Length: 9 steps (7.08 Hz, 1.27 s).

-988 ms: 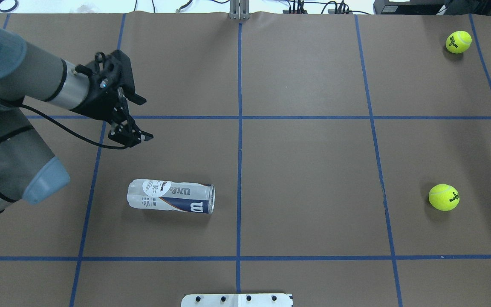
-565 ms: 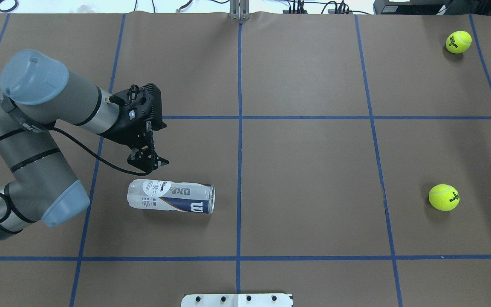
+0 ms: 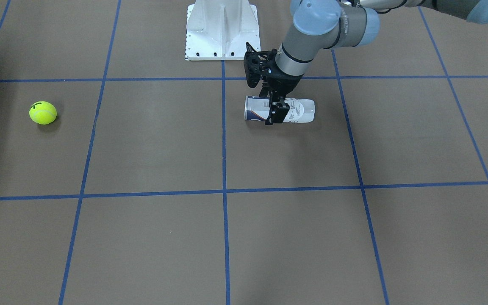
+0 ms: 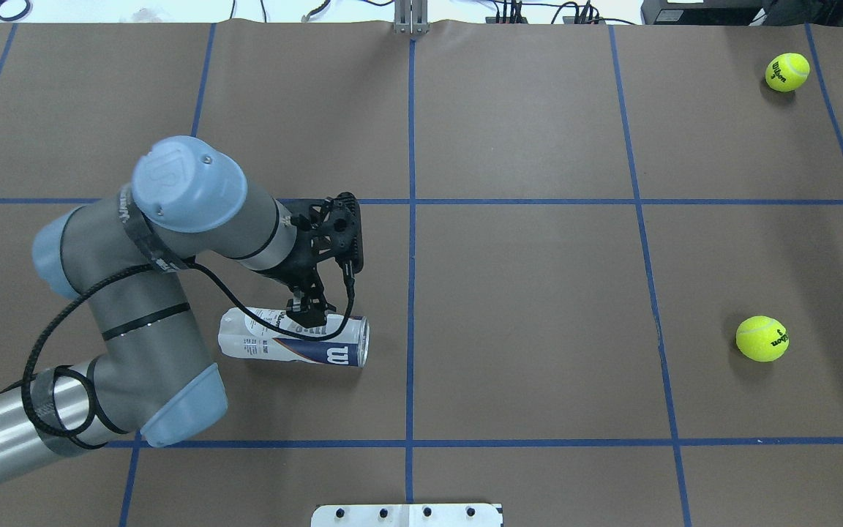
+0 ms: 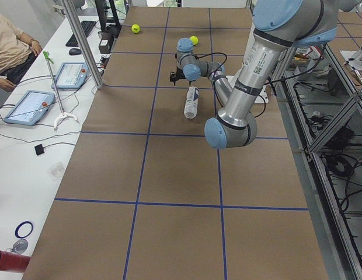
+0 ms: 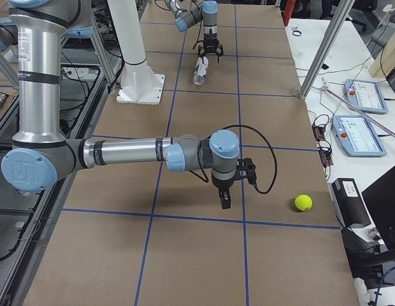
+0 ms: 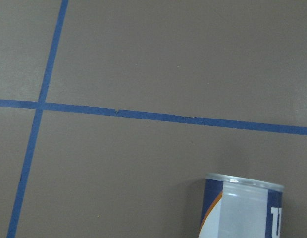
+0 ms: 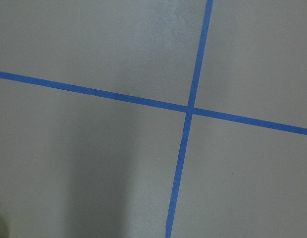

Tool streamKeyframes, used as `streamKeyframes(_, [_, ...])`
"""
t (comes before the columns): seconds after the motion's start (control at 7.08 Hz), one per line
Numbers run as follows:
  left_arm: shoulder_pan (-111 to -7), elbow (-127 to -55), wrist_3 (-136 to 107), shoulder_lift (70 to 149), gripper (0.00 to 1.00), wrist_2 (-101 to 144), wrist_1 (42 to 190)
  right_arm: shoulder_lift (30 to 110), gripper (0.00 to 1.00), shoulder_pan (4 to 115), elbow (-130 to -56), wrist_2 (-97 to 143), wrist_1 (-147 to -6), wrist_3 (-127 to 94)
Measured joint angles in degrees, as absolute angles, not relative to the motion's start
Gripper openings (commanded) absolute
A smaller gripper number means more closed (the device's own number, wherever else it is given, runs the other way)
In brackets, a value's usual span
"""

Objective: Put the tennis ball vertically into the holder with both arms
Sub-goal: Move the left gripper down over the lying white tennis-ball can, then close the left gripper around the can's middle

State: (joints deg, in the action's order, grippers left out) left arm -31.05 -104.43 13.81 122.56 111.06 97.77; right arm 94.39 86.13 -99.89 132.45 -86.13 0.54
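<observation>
Brown paper covers the bench (image 4: 538,293), gridded with blue tape lines (image 4: 411,293); a white bolted pedestal (image 3: 222,29) stands mid-length at one long edge; along the opposite edge a white side desk (image 5: 23,181) carries a tablet (image 5: 24,108), a second tablet (image 5: 71,74), a keyboard (image 5: 82,32) and a mouse (image 5: 75,51); a person in a tan shirt (image 5: 9,41) sits by it.

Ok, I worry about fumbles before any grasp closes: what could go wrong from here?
1. The holder lies on its side beneath the open left tool; being round, it might roll away if the tool closes off-centre.
2. The tennis ball sits loose on the table, apart from the right tool; a glancing approach could knock it rolling.
</observation>
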Motion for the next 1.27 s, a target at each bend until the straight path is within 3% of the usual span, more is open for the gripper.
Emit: streamKeyframes(1.27, [-21.2, -102.0, 17.8, 124.1, 0.99, 101.4, 93.2, 94.3, 0.99, 86.1, -100.0, 132.6, -86.1, -1.7])
